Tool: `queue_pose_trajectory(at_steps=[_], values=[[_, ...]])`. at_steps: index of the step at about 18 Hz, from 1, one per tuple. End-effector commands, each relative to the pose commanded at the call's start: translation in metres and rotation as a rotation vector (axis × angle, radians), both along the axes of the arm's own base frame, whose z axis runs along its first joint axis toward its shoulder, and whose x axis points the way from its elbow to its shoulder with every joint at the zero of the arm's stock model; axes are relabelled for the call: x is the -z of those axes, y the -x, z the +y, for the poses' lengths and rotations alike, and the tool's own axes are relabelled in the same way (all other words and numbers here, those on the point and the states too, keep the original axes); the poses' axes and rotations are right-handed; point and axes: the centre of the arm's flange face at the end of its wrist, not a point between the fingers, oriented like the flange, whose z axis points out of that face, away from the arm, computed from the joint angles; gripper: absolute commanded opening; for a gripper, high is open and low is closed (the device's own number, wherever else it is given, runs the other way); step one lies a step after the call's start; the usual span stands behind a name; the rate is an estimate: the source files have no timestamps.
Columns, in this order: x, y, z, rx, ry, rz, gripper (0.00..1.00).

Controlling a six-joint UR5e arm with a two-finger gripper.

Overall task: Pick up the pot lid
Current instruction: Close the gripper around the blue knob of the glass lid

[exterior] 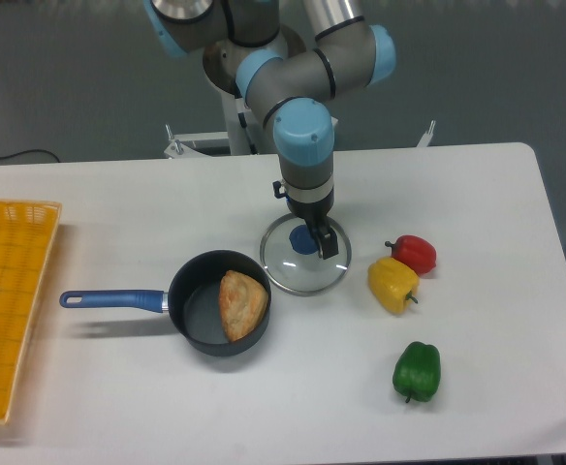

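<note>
Glass pot lid lies flat on the white bench, about mid-bench, with its blue knob up. Gripper is vertical right over the knob, and the fingers are open. They are not pinching the knob, but I can't tell if they are straddling it or still above it.

Clearances:
- The lid's lower-left rim sits just beside the rim of the dark saucepan, the tightest spot. The gap is too small to say whether they touch.
- The saucepan holds a piece of pastry; its blue handle points left toward the yellow basket at the bench's left edge.
- Red pepper and yellow pepper are right of the lid, near it but apart and touching each other.
- Green pepper is farther toward the front edge.
- Bare bench behind the lid up to the far edge, and in front of it.
</note>
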Motion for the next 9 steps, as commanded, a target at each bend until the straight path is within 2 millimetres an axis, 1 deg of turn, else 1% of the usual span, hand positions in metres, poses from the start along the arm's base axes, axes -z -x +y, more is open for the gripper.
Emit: queue_pose_trajectory(at_steps=[9], values=[[0.011,0.000,0.001,0.005,0.011,-0.015,0.99]])
